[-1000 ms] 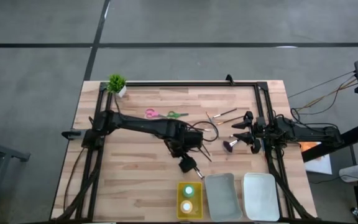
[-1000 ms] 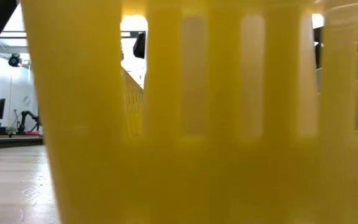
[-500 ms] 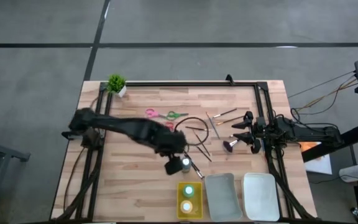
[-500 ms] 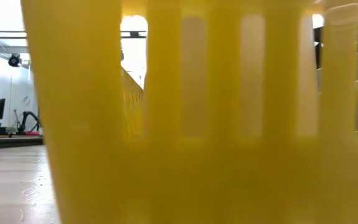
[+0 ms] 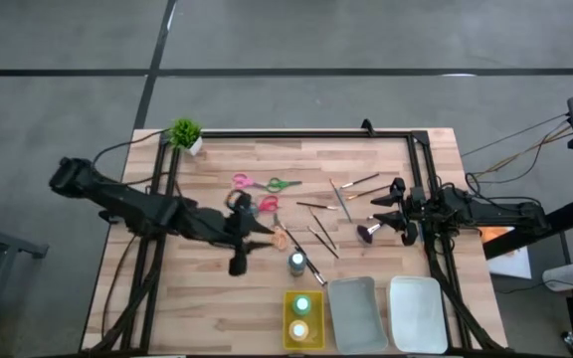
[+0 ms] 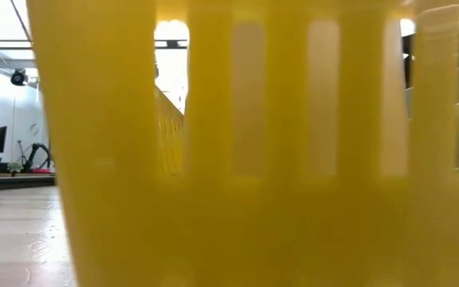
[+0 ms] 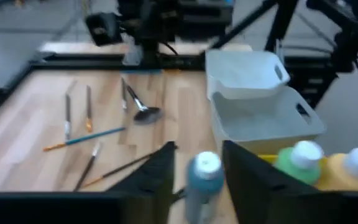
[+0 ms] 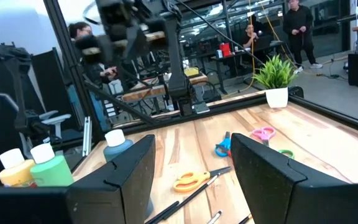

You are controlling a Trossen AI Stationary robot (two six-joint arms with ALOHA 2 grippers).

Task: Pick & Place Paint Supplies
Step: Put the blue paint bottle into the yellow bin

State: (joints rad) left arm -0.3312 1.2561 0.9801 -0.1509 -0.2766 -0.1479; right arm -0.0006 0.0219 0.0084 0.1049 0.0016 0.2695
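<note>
My left gripper (image 5: 263, 230) hovers open over the table's middle left, pointing toward the right edge. A blue paint bottle (image 5: 296, 263) stands on its base on the wood ahead of it; in the left wrist view the bottle (image 7: 204, 182) shows between the fingers but beyond them. Green (image 5: 303, 304) and yellow (image 5: 298, 329) bottles stand in the yellow tray (image 5: 318, 320). Thin brushes (image 5: 321, 235), a stubby brush (image 5: 369, 233) and scissors (image 5: 265, 183) lie on the table. My right gripper (image 5: 386, 204) waits open at the right.
A grey tray (image 5: 354, 316) and a white tray (image 5: 416, 314) stand beside the yellow one at the near edge. A small potted plant (image 5: 187, 134) sits at the far left corner. The yellow tray's wall (image 6: 237, 159) fills the low view. People show in the room behind.
My left gripper has drawn back from beside the yellow tray toward the table's left edge, rising and tipping from pointing down to nearly level. The blue bottle now stands uncovered on the wood where the gripper was.
</note>
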